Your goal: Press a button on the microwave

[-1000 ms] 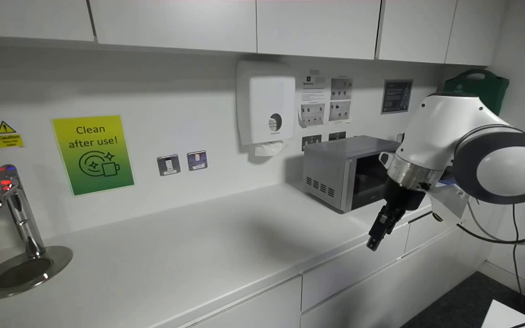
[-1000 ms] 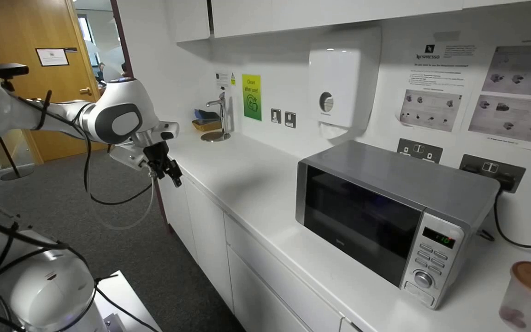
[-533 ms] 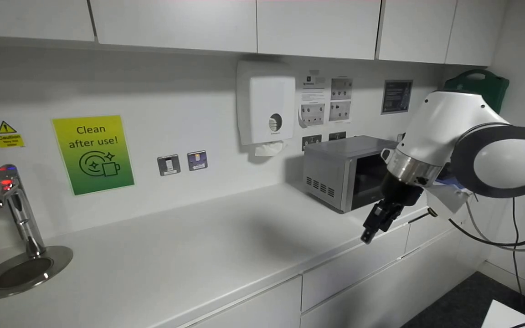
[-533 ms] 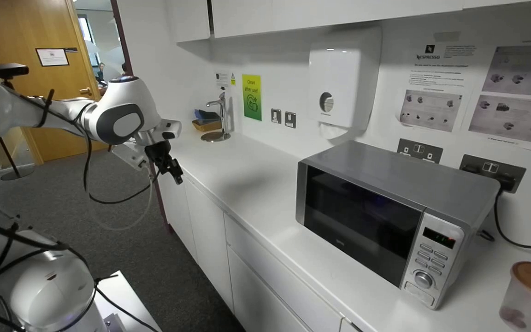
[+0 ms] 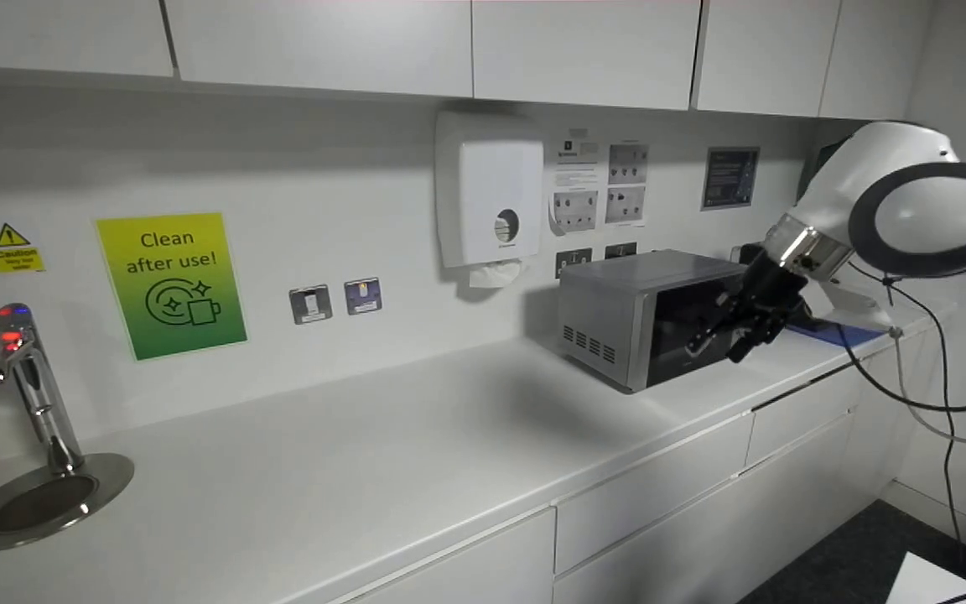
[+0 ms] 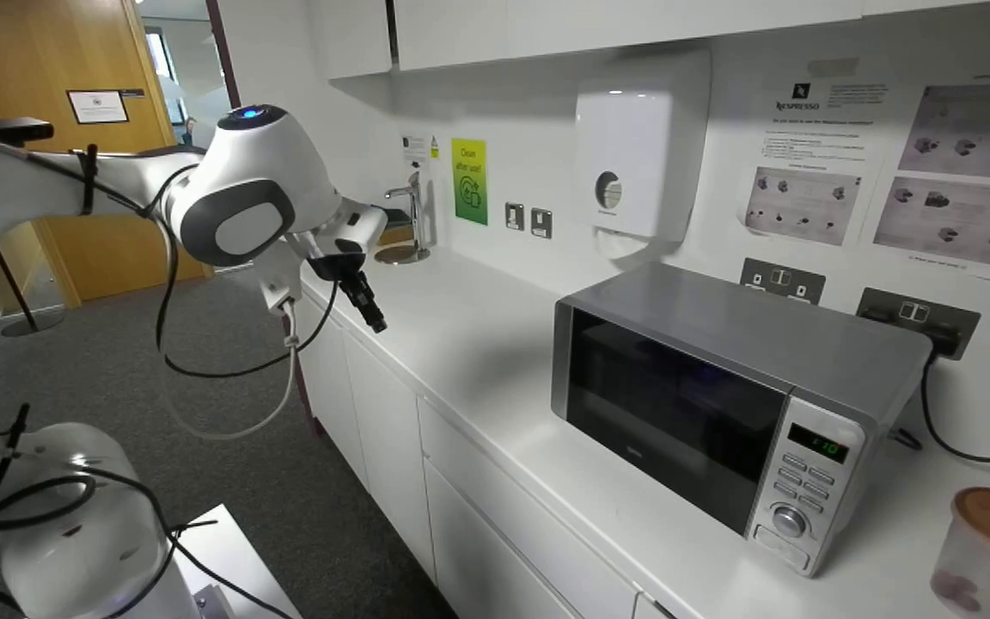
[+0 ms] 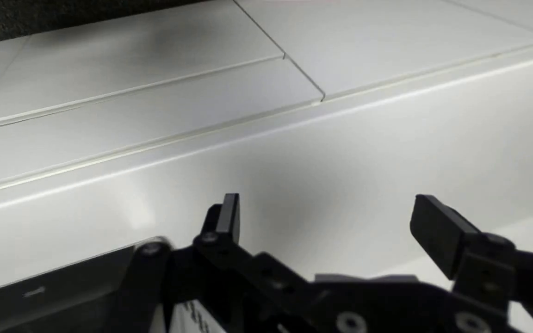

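The microwave (image 6: 744,327) is a silver-grey box on the counter with a dark glass front. In an exterior view its control strip (image 6: 807,490) shows small buttons, a round knob and a lit green display. In an exterior view the microwave (image 5: 605,327) has its right part and strip hidden behind my arm. My gripper (image 5: 714,351) is open and empty, in the air in front of the microwave, tilted downward. It also shows in an exterior view (image 6: 375,322), well apart from the control strip. In the wrist view the gripper (image 7: 325,200) spans bare counter, and part of the microwave (image 7: 40,293) shows at lower left.
The white counter (image 5: 349,470) has drawers below its front edge. A white dispenser (image 6: 641,155) hangs on the wall. A plastic tub with an orange lid (image 6: 989,550) stands beside the microwave. A tap (image 5: 38,394) is at the far end. Cables (image 6: 237,374) hang from the arm.
My gripper has risen and moved closer to the counter and microwave. It has also turned about its axis, so both fingers now show apart in an exterior view. The microwave has not moved.
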Action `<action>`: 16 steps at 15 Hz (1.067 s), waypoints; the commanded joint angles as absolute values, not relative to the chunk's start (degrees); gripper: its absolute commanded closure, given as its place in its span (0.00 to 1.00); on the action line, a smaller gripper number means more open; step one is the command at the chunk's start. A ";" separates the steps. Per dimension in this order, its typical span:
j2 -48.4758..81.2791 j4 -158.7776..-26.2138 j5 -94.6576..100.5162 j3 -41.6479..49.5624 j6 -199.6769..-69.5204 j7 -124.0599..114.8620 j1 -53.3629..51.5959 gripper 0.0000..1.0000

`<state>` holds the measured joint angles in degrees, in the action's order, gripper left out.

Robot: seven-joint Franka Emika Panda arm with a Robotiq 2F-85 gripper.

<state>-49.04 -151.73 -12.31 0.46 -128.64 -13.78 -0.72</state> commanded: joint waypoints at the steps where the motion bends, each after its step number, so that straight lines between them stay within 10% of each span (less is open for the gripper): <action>1: -54.39 -149.68 -14.61 6.36 -125.55 -13.82 4.10 0.00; 16: -56.95 -149.56 -20.26 10.66 -128.61 -12.35 6.14 0.00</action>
